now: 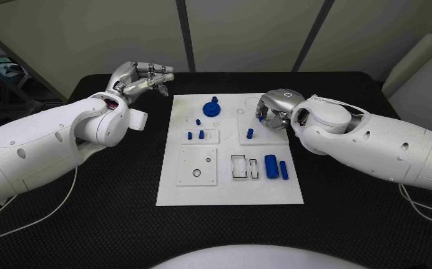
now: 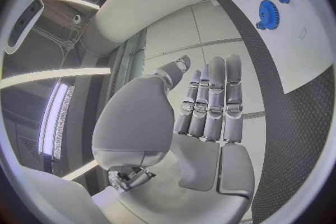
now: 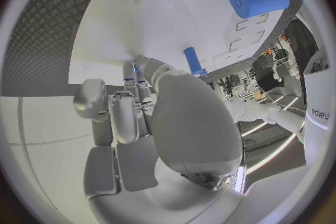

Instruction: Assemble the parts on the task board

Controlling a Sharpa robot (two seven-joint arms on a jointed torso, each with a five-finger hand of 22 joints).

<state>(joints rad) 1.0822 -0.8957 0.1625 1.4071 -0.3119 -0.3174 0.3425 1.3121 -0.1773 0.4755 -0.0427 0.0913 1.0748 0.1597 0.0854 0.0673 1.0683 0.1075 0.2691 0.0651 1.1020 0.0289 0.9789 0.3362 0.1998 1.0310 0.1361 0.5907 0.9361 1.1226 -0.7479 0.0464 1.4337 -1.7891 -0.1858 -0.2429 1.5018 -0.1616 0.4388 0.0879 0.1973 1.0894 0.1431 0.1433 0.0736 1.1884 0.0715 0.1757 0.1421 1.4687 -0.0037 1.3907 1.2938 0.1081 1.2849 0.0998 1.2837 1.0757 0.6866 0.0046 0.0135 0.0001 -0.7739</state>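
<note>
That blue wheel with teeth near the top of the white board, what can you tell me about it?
The blue gear is a round toothed wheel, plastic by the look of it, with a small blue piece just behind its far edge. It lies flat on the white task board, near the far edge, left of centre. A much smaller blue piece sits just in front of it, apart. Neither hand touches it: the left hand hovers off the board's far left corner, and the right hand is over the board's right side.

Both arms have smooth white rounded shells with small dark screw holes. A thin white cable runs beside each forearm. Each hand is silver metal with segmented fingers and grey pads; the right hand carries a domed silver back.
</note>
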